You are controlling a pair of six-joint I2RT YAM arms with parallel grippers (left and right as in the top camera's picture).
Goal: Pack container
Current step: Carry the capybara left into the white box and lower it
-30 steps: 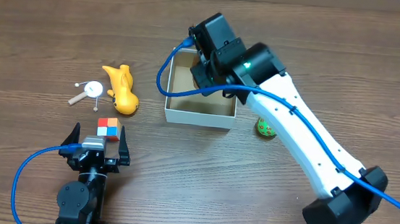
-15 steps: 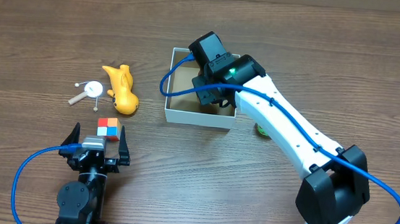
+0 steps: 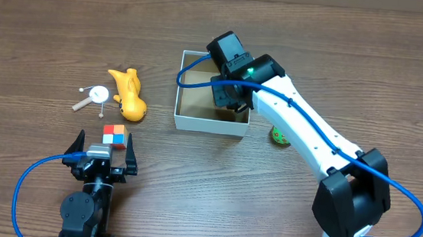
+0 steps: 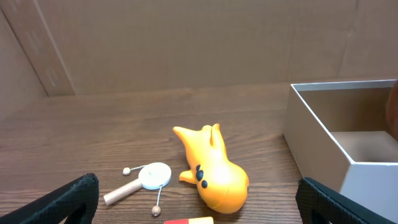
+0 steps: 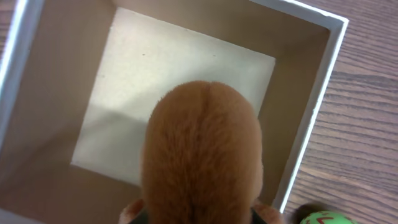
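The right hand point(image 3: 229, 97) grips a brown fuzzy toy point(image 5: 202, 155) over the container point(image 3: 209, 124), which looks bare inside, while the yellow toy point(image 3: 129, 96), block point(image 3: 115, 135) and green ball point(image 3: 280, 135) wait outside it and the left hand point(image 3: 105, 151) sits wide open, empty.

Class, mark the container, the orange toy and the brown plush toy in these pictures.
container point(image 3: 209, 123): overhead view, on its white front wall.
orange toy point(image 4: 217, 177): left wrist view, on its rounded body.
brown plush toy point(image 5: 202, 149): right wrist view, on its furry back.
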